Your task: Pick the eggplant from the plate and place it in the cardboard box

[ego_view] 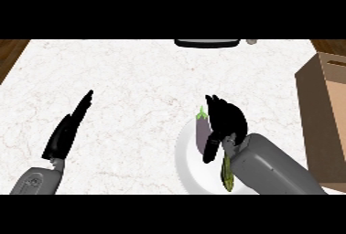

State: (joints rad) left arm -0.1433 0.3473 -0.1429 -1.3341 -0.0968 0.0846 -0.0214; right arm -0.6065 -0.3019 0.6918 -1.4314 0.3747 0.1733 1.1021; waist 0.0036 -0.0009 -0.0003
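A purple eggplant [201, 133] with a green stem lies lengthwise on a white plate [191, 171] at the lower middle of the counter. My right hand [226, 119] hovers over the eggplant's right side, its fingers straight and pointing away from me, and the thumb [212, 148] reaches across the eggplant's near end. The hand and forearm hide the right part of the plate. A brown cardboard box [326, 119] stands at the right edge, just right of the plate. My left hand [66, 130] rests open on the counter at the lower left, fingers straight.
A thin green vegetable [228, 173] lies on the plate beside my right forearm. A dark rounded object [207, 43] sits at the counter's far edge. Wooden floor shows beyond the counter's upper corners.
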